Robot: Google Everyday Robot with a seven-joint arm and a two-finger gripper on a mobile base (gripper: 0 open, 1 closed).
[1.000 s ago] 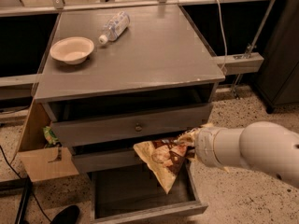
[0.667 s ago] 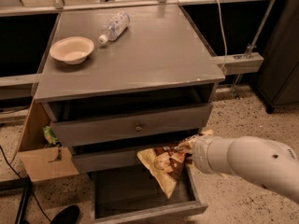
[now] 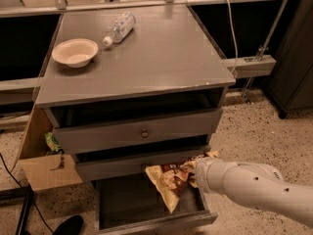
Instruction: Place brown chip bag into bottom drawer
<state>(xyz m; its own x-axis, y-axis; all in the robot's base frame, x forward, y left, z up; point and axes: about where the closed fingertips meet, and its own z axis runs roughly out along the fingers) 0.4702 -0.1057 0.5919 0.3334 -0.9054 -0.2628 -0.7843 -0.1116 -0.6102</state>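
Note:
The brown chip bag [image 3: 168,182], crumpled brown and yellow foil, hangs over the right half of the open bottom drawer [image 3: 127,204], its lower tip near the drawer floor. My gripper [image 3: 193,174] reaches in from the right on a white arm and is shut on the bag's upper right end, just below the middle drawer's front. The fingers are mostly hidden by the bag and the white wrist. The bottom drawer is pulled out and its dark floor shows to the left of the bag.
A pale bowl [image 3: 75,52] and a lying plastic bottle [image 3: 119,27] are on the cabinet top. The two upper drawers [image 3: 142,133] are slightly pulled out. An open cardboard box [image 3: 46,168] with a green packet [image 3: 52,142] stands at the left.
The arm has moved down, carrying the bag lower over the bottom drawer. The bag stays in the gripper's hold.

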